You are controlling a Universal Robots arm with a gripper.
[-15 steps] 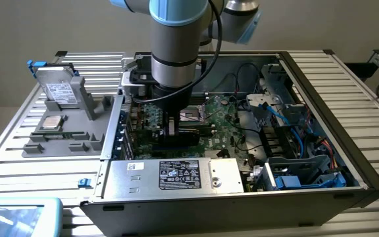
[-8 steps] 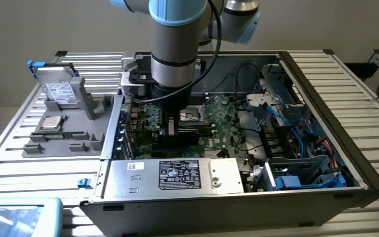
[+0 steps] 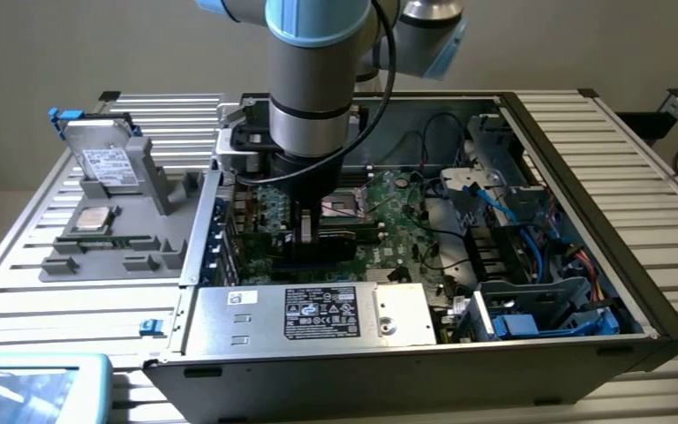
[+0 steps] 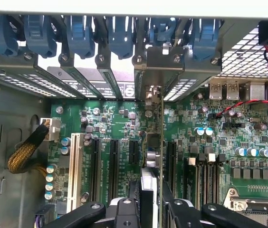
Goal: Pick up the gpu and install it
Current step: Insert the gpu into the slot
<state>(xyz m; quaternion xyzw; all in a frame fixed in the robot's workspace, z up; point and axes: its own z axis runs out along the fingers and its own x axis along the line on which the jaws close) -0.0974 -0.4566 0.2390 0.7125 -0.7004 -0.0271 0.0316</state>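
- The gpu stands on edge over the green motherboard, a thin flat card whose silver end bracket meets the case's rear slot row.
- The gripper has its black fingers clamped on the card's near edge.
- Blue plastic clips line the slots.
- In the exterior view the arm reaches straight down into the open computer case.

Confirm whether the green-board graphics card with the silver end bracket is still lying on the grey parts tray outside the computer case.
No: the green-board graphics card stands on edge over the motherboard slots inside the case, held between the gripper fingers, its silver bracket at the rear slot openings.
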